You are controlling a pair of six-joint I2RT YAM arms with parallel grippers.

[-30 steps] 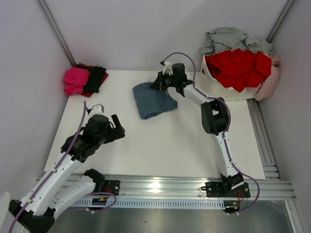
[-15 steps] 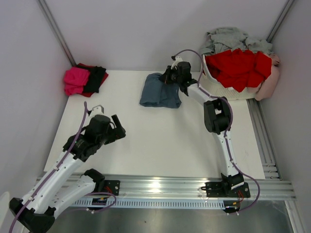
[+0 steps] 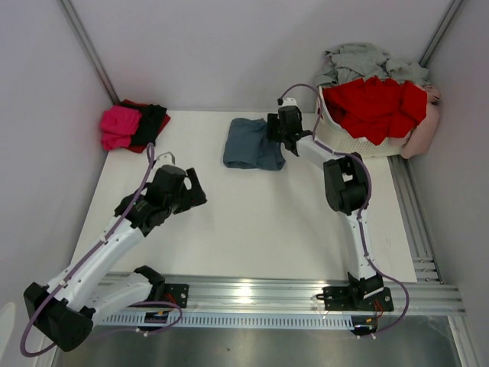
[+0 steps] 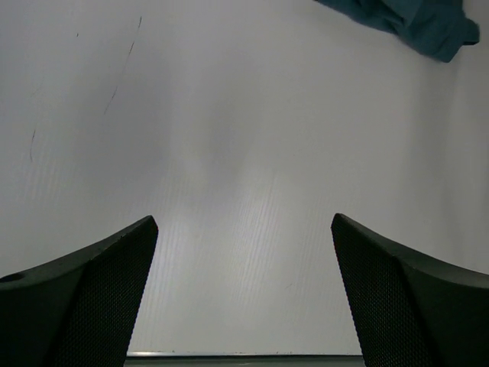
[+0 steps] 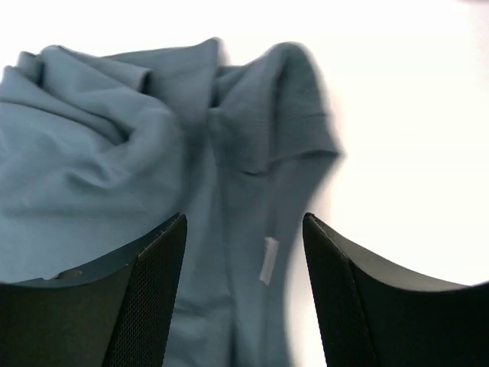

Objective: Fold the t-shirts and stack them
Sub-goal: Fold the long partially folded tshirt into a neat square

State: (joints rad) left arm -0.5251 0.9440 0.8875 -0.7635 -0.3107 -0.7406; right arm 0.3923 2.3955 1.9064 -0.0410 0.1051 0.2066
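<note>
A crumpled slate blue-grey t-shirt [image 3: 250,144] lies on the white table near its far edge. In the right wrist view the cloth [image 5: 114,153] spreads under the jaws, and its small white neck label [image 5: 269,260] shows between them. My right gripper [image 3: 273,131] [image 5: 244,218] hovers over the shirt's right side, open and holding nothing. My left gripper [image 3: 192,188] [image 4: 243,220] stands wide open over bare table, left of and nearer than the shirt. One corner of the shirt [image 4: 416,21] shows at the top right of the left wrist view.
A magenta shirt [image 3: 120,126] lies on black [image 3: 153,122] and red ones in the table's back left corner. The white lattice basket [image 3: 340,136] at back right holds red [image 3: 378,105] and pale grey [image 3: 363,60] shirts, next to my right arm.
My right gripper dragged the blue-grey shirt right and toward the far edge, then opened and let it go. My left arm has reached further onto the table, toward the shirt.
</note>
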